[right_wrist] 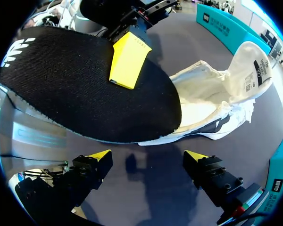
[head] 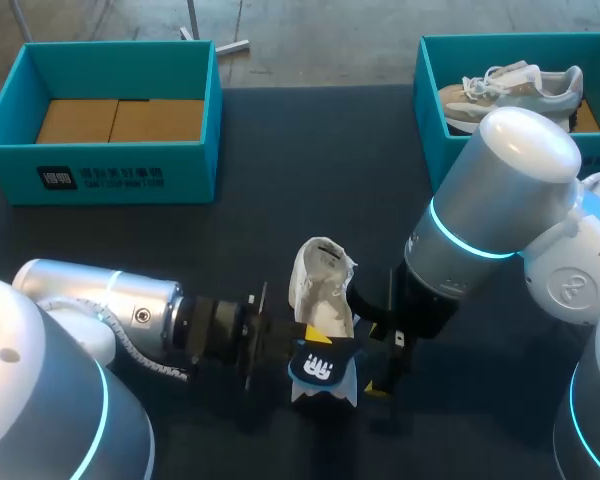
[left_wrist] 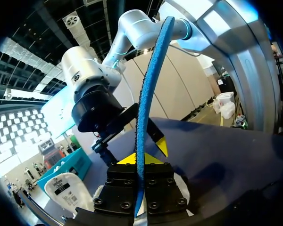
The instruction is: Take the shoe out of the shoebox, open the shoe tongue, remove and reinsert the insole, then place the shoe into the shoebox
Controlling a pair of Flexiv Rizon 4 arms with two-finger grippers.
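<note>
A white shoe (head: 318, 285) lies on the dark table, its tongue pulled up and its opening showing (right_wrist: 212, 101). My left gripper (head: 285, 350) is shut on the black insole (head: 325, 368), which has a white logo and is held over the near end of the shoe. In the left wrist view the insole (left_wrist: 144, 113) stands edge-on between the yellow tips (left_wrist: 140, 159). One left fingertip (right_wrist: 129, 59) presses on the insole's flat face (right_wrist: 80, 89). My right gripper (right_wrist: 146, 159) is open and holds nothing. It is close beside the insole and the shoe (head: 378, 357).
A teal shoebox (head: 100, 160) with a bare cardboard floor stands at the back left. At the back right, another teal shoebox (head: 430, 110) holds a second shoe (head: 515, 88). My right arm's big joint (head: 500, 190) hangs over the table's right half.
</note>
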